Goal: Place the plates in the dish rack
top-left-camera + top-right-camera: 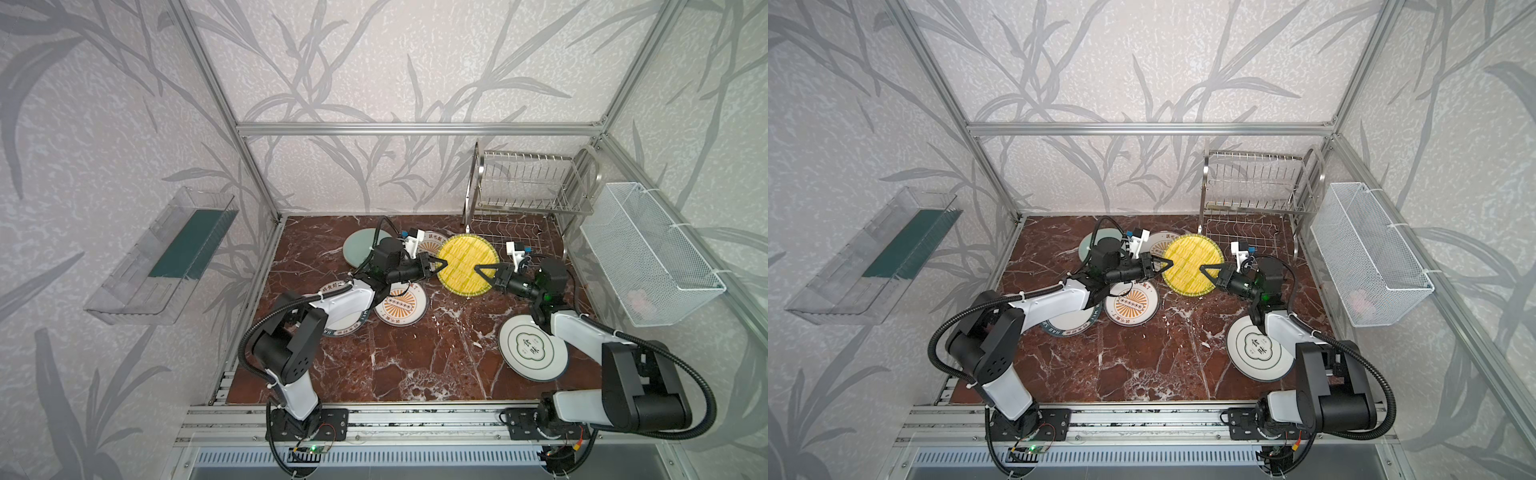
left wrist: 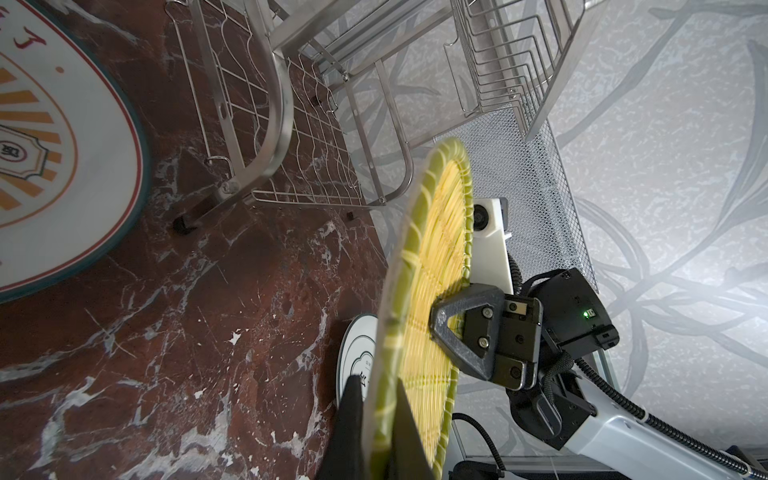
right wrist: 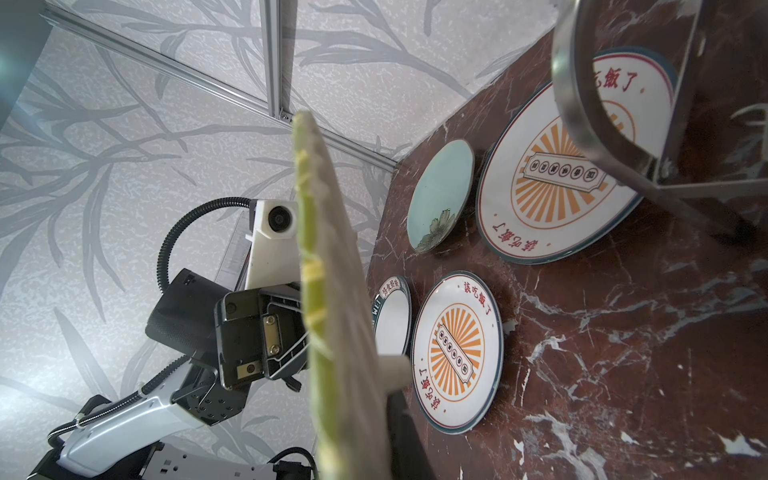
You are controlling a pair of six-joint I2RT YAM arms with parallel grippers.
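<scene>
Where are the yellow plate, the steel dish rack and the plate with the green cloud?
yellow plate (image 1: 463,255), in a top view, on its ribbed middle.
dish rack (image 1: 536,208), in a top view, on the upper tier's front rail.
green cloud plate (image 1: 533,347), in a top view, on its emblem.

Six plates (image 1: 533,347), one dish rack (image 1: 528,183)

The left arm (image 1: 345,297) covers most of the teal-rimmed plate (image 1: 351,323); the yellow plate (image 1: 467,266) half hides one sunburst plate (image 1: 432,243).

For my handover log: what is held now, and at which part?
The yellow plate, by its rim: the left gripper pinches one side, the right gripper the opposite side.
</scene>
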